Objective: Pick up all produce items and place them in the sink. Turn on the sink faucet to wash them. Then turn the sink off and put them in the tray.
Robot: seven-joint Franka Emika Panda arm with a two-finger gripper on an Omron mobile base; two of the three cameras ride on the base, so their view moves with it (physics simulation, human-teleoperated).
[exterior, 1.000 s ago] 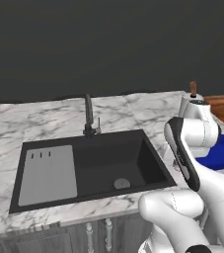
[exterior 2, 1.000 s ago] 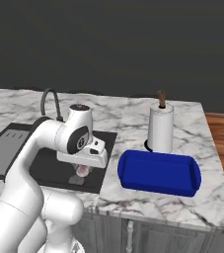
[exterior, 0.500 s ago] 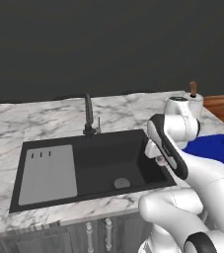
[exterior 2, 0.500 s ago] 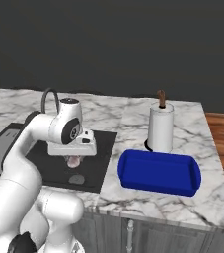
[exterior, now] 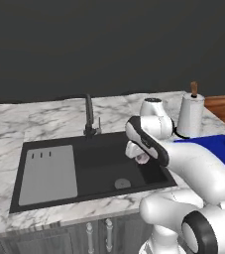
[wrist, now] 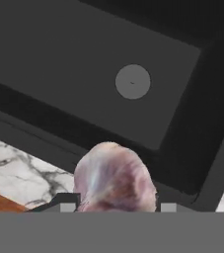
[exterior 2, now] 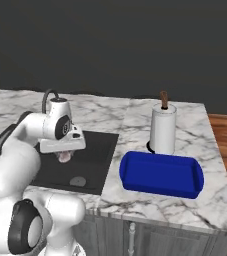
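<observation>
Grey-veined white marble worktop (exterior: 44, 121) against a dark wall; wood floor past its end. Black sink (exterior: 104, 166) recessed in the worktop, grey drainboard panel (exterior: 48, 173) in its left part, round grey drain (exterior: 122, 183) on the basin floor; nothing lying in the basin. Dark gooseneck faucet (exterior: 89, 116) just behind the sink. Blue tray (exterior 2: 161, 174) beside the sink on the worktop, nothing in it; paper towel roll (exterior 2: 163, 129) just behind the tray. Pincer (exterior 2: 65, 155) pinching the garlic (wrist: 114, 179), held above the sink's basin, apparently near its front rim. Garlic: small round bulb, pinkish-purple with pale streaks.
</observation>
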